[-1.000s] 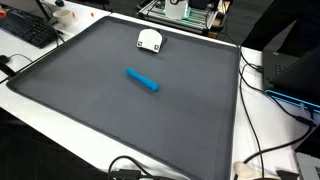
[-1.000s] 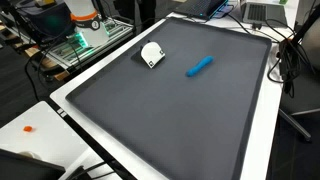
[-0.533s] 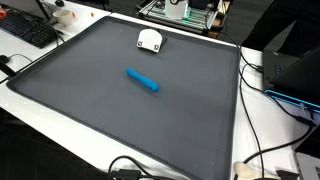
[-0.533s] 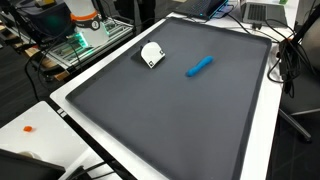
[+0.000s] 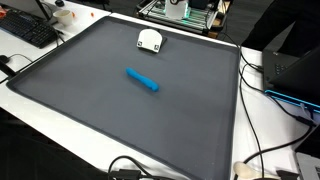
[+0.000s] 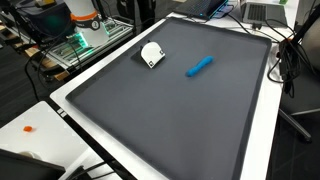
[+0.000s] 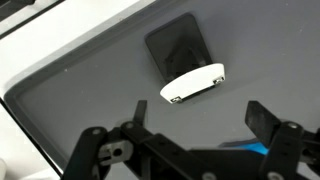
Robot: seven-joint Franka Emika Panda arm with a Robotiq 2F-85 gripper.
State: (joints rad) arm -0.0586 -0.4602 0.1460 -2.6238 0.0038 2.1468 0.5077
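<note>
The gripper [image 7: 176, 128] hangs with its 2 jaws wide apart, holding nothing. The white device [image 7: 193, 83] lies just beyond them on the grey mat [image 5: 80, 110]. A blue bar [image 5: 141, 79] lies near the device.

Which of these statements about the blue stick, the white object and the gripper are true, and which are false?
1. The blue stick lies on the dark mat. True.
2. The white object touches the blue stick. False: they lie apart, the white object nearer the mat's edge.
3. In the wrist view, the gripper is open with nothing between its jaws. True.
4. The keyboard lies on the mat. False: it lies beside the mat, off its corner.
</note>
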